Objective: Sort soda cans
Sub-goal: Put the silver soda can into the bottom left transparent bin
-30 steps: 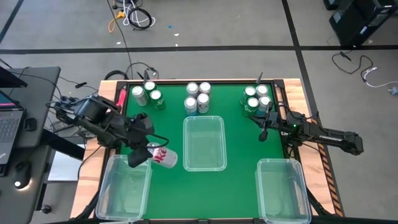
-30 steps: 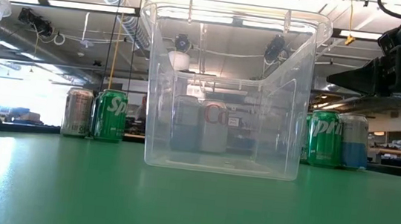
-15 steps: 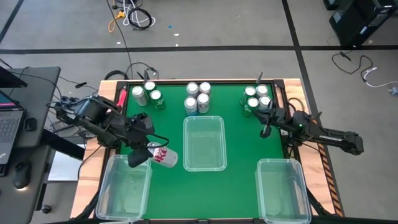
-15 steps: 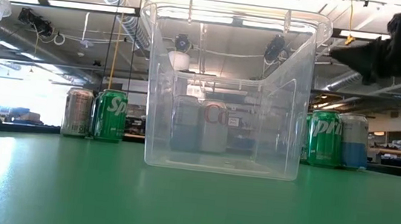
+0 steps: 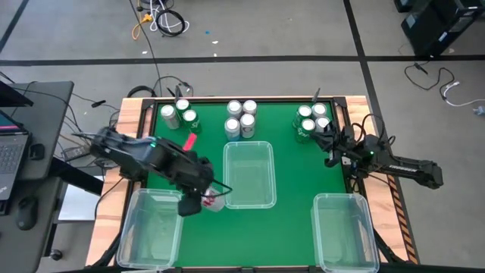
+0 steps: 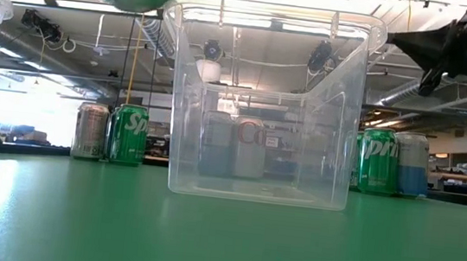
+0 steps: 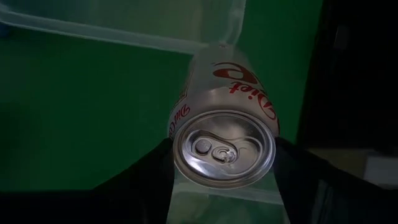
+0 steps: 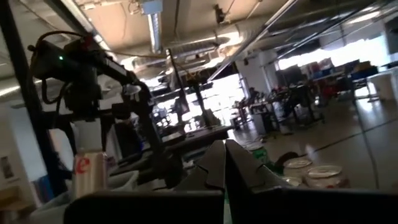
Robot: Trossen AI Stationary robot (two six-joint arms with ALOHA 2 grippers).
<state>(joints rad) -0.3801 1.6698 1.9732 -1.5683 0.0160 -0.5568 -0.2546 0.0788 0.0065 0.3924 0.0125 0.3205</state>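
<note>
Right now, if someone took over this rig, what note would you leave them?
Left tool: gripping a silver-white Diet Coke can, held in the air between the left bin and the middle bin.
Right tool: shut, empty, raised near the right can cluster.
All three bins, including the right bin, look empty.
Left: eleven cans stand at the far edge, in a left cluster, a middle cluster and a right cluster.

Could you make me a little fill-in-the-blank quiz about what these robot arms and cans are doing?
1. The left gripper holds a ____ can.
2. The table surface is coloured ____.
3. The clear bins number ____.
4. The right gripper, near the cans at the table's back right corner, is ____.

Answers: silver-white; green; three; shut
</note>
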